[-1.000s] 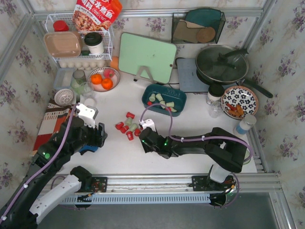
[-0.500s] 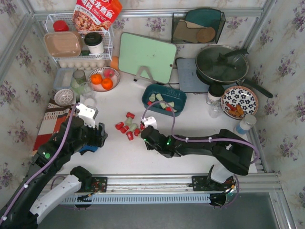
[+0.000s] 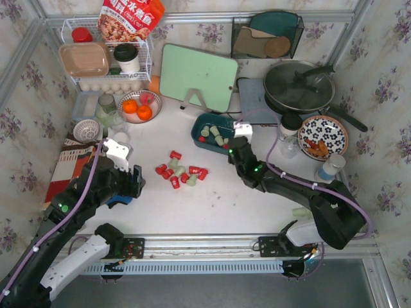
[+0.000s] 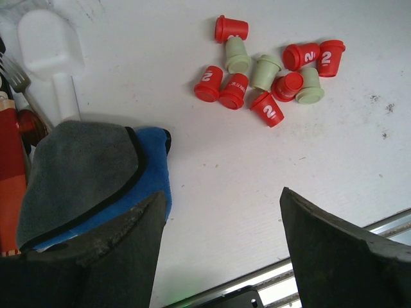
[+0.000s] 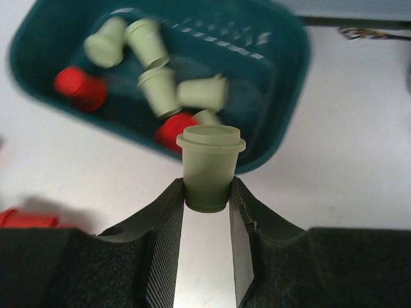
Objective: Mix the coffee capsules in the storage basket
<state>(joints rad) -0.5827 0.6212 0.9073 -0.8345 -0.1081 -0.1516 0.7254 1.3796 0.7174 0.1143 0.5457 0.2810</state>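
Note:
The dark teal storage basket [image 3: 239,129] stands at mid-table and holds several pale green and red coffee capsules; it also shows in the right wrist view [image 5: 282,83]. A cluster of red and green capsules [image 3: 180,172] lies loose on the white table, also in the left wrist view [image 4: 270,67]. My right gripper [image 5: 207,192] is shut on a pale green capsule [image 5: 209,168] and holds it just before the basket's near rim; in the top view this gripper [image 3: 234,146] is at the basket's near right edge. My left gripper [image 4: 218,224] is open and empty, near a blue-grey cloth [image 4: 90,170].
A green cutting board [image 3: 196,76], a bowl of orange fruits [image 3: 138,106], a white wire rack [image 3: 106,58], a lidded pan [image 3: 298,86], a patterned plate [image 3: 323,136], bottles [image 3: 289,131] and a black mesh holder [image 3: 266,33] ring the work area. A white spoon [image 4: 54,61] lies left.
My right gripper has left the loose cluster and moved up and to the right to the basket's near edge, carrying a pale green capsule. The left arm has not moved.

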